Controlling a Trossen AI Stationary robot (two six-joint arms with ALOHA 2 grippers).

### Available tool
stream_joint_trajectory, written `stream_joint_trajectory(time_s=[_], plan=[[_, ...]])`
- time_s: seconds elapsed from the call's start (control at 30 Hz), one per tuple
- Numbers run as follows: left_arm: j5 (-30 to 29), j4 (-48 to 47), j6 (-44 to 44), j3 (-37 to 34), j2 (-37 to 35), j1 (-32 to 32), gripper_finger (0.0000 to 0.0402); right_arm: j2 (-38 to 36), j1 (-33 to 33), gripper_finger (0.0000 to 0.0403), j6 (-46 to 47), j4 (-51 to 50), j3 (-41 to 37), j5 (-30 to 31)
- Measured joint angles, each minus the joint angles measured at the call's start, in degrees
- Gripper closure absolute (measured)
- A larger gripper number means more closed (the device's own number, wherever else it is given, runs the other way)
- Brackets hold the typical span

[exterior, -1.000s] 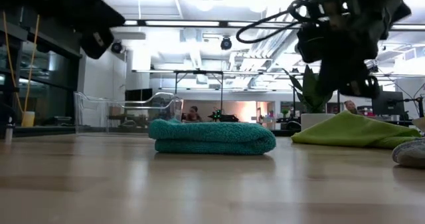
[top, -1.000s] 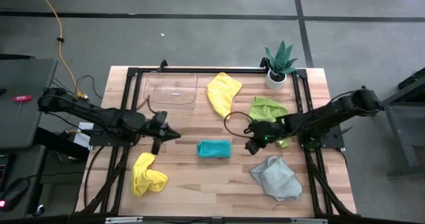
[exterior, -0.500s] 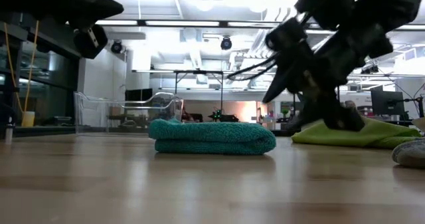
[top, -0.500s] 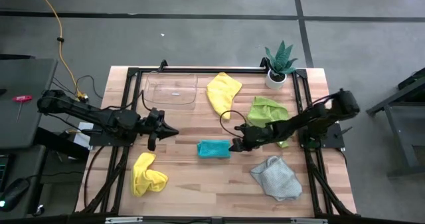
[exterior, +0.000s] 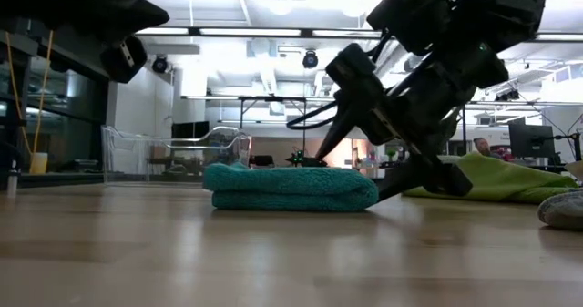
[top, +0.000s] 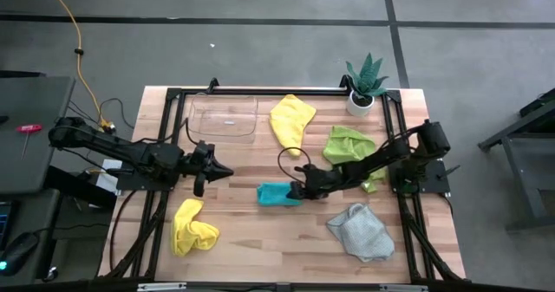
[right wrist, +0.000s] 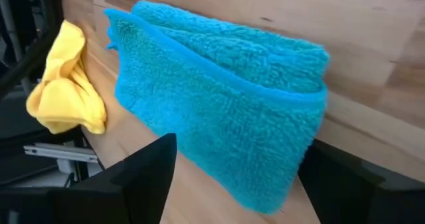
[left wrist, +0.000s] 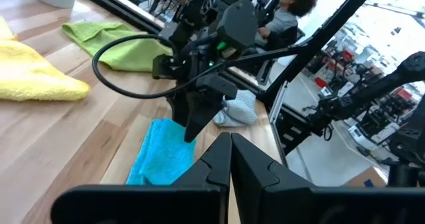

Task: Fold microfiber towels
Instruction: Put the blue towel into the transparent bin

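The right gripper (top: 299,191) sat wide open at the three o'clock end of the folded teal towel (top: 277,193) at table centre — it probably needed both layers pinched squarely.

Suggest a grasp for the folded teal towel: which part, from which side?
Grip the teal towel at its short end facing the right gripper, coming in low along the table. The layers stack there into one thick edge, and the open jaws already straddle it in the right wrist view.
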Motion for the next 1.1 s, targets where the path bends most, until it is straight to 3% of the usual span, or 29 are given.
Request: stream_joint_trajectory(time_s=[0.13, 0.23, 0.3, 0.43, 0.47, 0.67, 0.8, 0.93, 1.1], plan=[[-0.03, -0.19, -0.02, 0.00, 0.00, 0.00, 0.0401, 1.30, 0.03, 0.0117, 1.46, 0.02, 0.73, 1.57], [-0.15, -0.19, 0.27, 0.00, 0.00, 0.00, 0.0401, 1.50, -0.23, 0.0157, 2.46, -0.30, 0.75, 2.13], [-0.24, -0.19, 1.47, 0.00, 0.00, 0.00, 0.0401, 1.57, -0.63, 0.0212, 2.43, -0.45, 0.70, 1.98], [-0.40, -0.19, 3.46, 0.00, 0.00, 0.00, 0.0401, 1.39, -1.29, 0.0365, -0.27, -0.69, 0.63, 2.27], [-0.69, -0.19, 3.60, 0.00, 0.00, 0.00, 0.0401, 1.14, -1.68, 0.0382, -1.95, -0.78, 0.59, 2.68], [-1.13, -0.39, 3.67, 1.09, 0.03, 0.00, 0.0399, -4.05, -4.04, 0.0396, -13.51, -1.52, 0.41, -1.45], [-1.09, -5.17, 6.43, 6.03, 1.49, 0.40, 0.0378, -9.74, -5.54, 0.0399, -24.85, -3.08, 0.85, -5.27], [-0.49, -12.69, 10.36, 12.97, 5.45, 2.38, 0.0326, -14.60, -5.79, 0.0400, -39.19, -12.32, 5.80, -6.57], [6.87, -15.29, 12.86, 18.99, 13.08, 6.70, 0.0239, -15.85, -5.54, 0.0401, -58.05, -27.63, 17.56, -9.68]])
